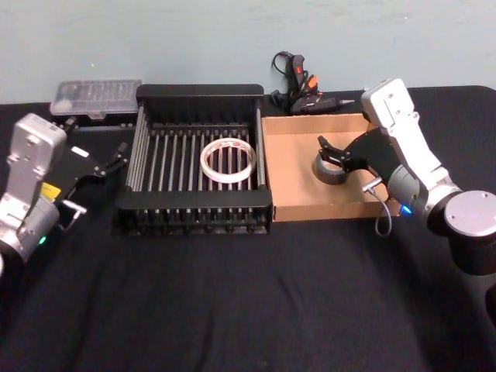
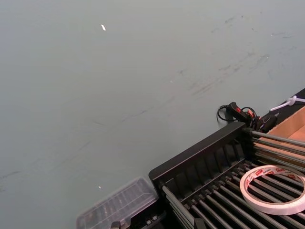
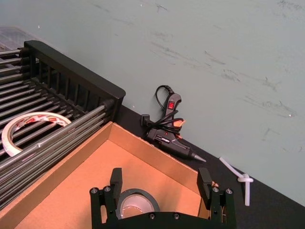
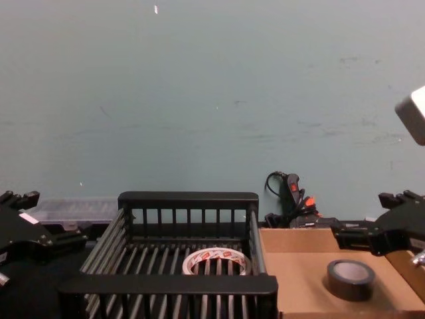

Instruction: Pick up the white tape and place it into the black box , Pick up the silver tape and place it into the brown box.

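Note:
The white tape (image 1: 228, 159) with red print lies flat on the slatted floor of the black box (image 1: 200, 91), right of its centre; it is also in the left wrist view as the white tape (image 2: 274, 188). Inside the brown box (image 1: 310, 211) the silver tape (image 1: 332, 172) lies flat. My right gripper (image 1: 332, 149) hangs open just above it, and in the right wrist view the fingers (image 3: 116, 179) straddle the silver tape (image 3: 138, 202) without touching it. Beside the crate's left wall my left gripper (image 1: 120, 155) is open and holds nothing.
A clear plastic case (image 1: 95, 97) sits behind the crate's left corner. A black glue gun (image 1: 298, 81) with its cord lies behind the two boxes, by the wall. A white zip tie (image 3: 238, 179) lies near it. Bare black tablecloth (image 1: 248, 310) stretches in front.

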Motion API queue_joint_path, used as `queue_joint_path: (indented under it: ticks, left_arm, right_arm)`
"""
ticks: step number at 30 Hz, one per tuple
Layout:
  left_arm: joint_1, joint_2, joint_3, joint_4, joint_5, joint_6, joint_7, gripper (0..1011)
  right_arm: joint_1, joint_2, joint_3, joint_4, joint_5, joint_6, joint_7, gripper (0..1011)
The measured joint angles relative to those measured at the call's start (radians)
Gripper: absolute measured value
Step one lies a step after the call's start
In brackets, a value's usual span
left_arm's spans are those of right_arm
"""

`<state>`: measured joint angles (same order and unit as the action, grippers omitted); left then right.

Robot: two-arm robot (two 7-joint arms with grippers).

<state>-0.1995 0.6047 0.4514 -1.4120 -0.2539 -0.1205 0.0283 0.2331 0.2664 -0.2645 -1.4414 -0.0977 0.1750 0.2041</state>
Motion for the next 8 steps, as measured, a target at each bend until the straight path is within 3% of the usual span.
queue_joint_path:
  ticks: [8]
  left_arm:
    - [0.000,0.000,0.000,0.000,0.000,0.000,0.000,1001]
  right_arm:
    - [0.000,0.000,0.000,0.000,0.000,0.000,0.000,1002]
